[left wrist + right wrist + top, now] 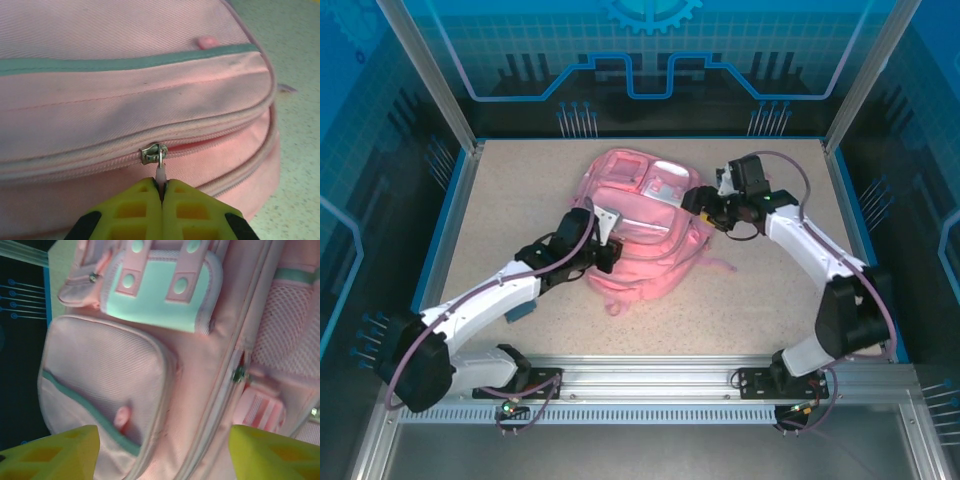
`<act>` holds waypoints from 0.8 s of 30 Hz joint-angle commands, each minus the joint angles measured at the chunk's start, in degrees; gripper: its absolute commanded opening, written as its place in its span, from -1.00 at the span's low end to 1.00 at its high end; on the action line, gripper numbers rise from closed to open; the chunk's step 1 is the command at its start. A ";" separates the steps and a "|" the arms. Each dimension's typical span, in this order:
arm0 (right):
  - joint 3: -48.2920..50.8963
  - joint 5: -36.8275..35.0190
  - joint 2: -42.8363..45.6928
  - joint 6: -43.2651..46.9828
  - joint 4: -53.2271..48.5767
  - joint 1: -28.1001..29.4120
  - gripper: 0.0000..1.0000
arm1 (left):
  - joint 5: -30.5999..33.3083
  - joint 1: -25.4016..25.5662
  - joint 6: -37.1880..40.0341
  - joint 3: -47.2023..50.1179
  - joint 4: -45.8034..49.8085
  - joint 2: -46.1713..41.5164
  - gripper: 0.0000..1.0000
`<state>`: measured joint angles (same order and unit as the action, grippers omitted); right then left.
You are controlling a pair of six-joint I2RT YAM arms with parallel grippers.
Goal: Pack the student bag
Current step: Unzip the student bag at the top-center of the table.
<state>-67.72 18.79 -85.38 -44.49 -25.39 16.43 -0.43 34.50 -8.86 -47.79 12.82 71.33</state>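
Left wrist: left fingers (142, 202) clench a zipper pull (160, 175) on the large soft pink fabric backpack (125, 100); right fingers (55, 452) (released) hover above it.

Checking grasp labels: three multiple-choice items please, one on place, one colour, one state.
1. Where is the left hand?
A. on the zip pull
B. on a strap
C. on the table
2. What colour is the bag?
A. blue
B. pink
C. grey
3. How is the right hand?
A. shut on a strap
B. shut, empty
C. open
Answers: 1 A, its fingers pinch the pull; 2 B, pink fabric; 3 C, its fingers stand wide apart over the bag.
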 commanded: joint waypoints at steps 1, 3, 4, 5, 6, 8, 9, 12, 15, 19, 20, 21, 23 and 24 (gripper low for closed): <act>2.65 -3.47 5.56 0.47 -4.06 -1.63 0.40 | -5.46 4.19 -2.76 -4.06 -5.32 2.64 -1.00; 4.05 -4.09 7.85 -0.50 -5.31 -1.85 0.40 | -5.66 6.75 -3.80 -5.83 -6.73 4.98 -1.00; 4.68 -4.18 8.74 -0.97 -5.87 -1.92 0.40 | -5.70 7.89 -4.17 -6.81 -7.38 6.27 -1.00; 5.26 -4.19 9.45 -1.64 -6.39 -2.02 0.40 | -5.66 8.80 -4.50 -7.94 -7.86 7.59 -1.00; 6.15 -4.10 10.24 -2.60 -6.72 -2.16 0.40 | -5.70 9.85 -4.90 -9.34 -8.51 9.09 -1.00; 7.91 -3.57 11.43 -4.24 -5.98 -2.25 0.38 | -5.90 11.51 -5.29 -11.95 -9.50 12.10 -1.00; 8.62 -3.12 11.79 -5.05 -5.55 -2.22 0.37 | -5.90 12.21 -5.42 -13.38 -9.89 13.90 -1.00; 9.50 -2.32 11.83 -6.72 -4.97 -2.34 0.34 | -6.16 13.61 -5.43 -16.86 -9.76 17.54 -1.00; 9.90 -0.72 10.61 -7.95 -3.96 -2.45 0.25 | -6.14 13.84 -5.72 -18.09 -9.41 18.97 -1.00; 11.33 4.78 7.76 -10.61 0.75 -2.47 0.16 | -6.02 13.85 -6.36 -18.31 -8.58 18.50 -1.00; 11.68 6.02 7.04 -11.32 2.17 -2.46 0.14 | -6.16 13.84 -6.54 -18.25 -8.60 18.35 -1.00; 11.99 7.27 6.26 -11.86 3.59 -2.49 0.11 | -6.33 13.85 -6.68 -18.10 -8.60 18.23 -1.00; 11.89 8.80 4.91 -12.52 5.00 -2.45 0.09 | -6.36 13.86 -6.92 -18.03 -8.50 18.01 -1.00; 11.73 8.98 4.53 -12.55 5.25 -2.33 0.06 | -6.34 13.86 -6.95 -17.98 -8.34 18.00 -1.00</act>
<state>-56.47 22.96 -79.26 -54.94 -24.14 14.46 -4.89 48.21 -15.11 -63.59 6.98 90.43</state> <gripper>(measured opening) 0.539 0.050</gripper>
